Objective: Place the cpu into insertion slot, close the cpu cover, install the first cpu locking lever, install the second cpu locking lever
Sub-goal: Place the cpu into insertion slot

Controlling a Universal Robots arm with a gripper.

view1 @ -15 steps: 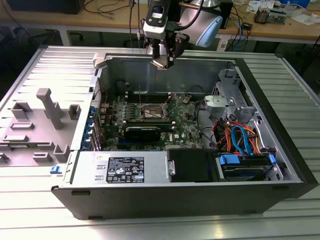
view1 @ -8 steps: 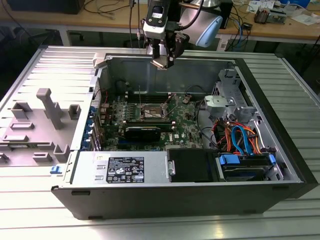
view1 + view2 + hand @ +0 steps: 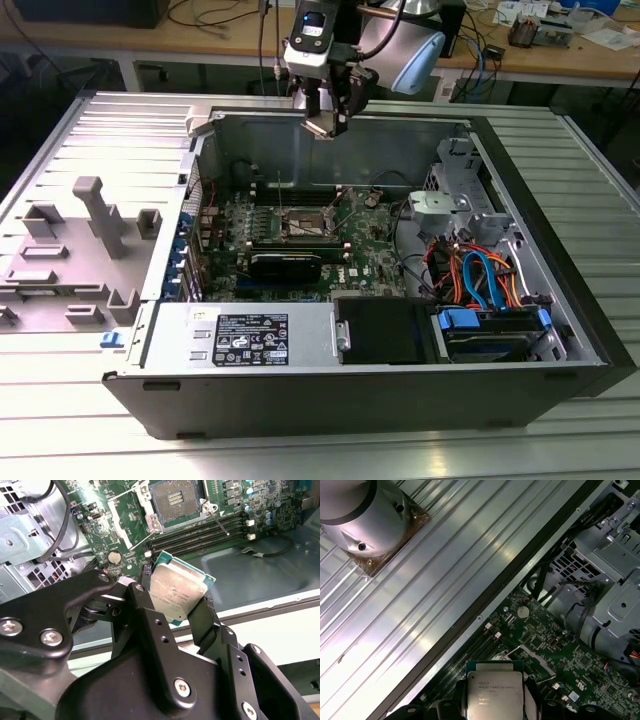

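A: What of the gripper [image 3: 172,607]?
B: Matte black, angular links [image 3: 150,645], silver screws [image 3: 182,687], small bolt holes.
A: And the arm [image 3: 392,32], exterior view?
B: Rounded silver joint, pale-blue cap [image 3: 428,58] at four o'clock, white box [image 3: 308,45] at nine.

The arm [image 3: 402,42] enters at the top centre of the exterior view, and its silver-grey joint is bent so that the wrist points downward. The black end effector [image 3: 330,118] hangs below it in the upper middle of the frame. In the second wrist view, its two fingers [image 3: 145,614] clamp opposite edges of the cpu [image 3: 177,592].
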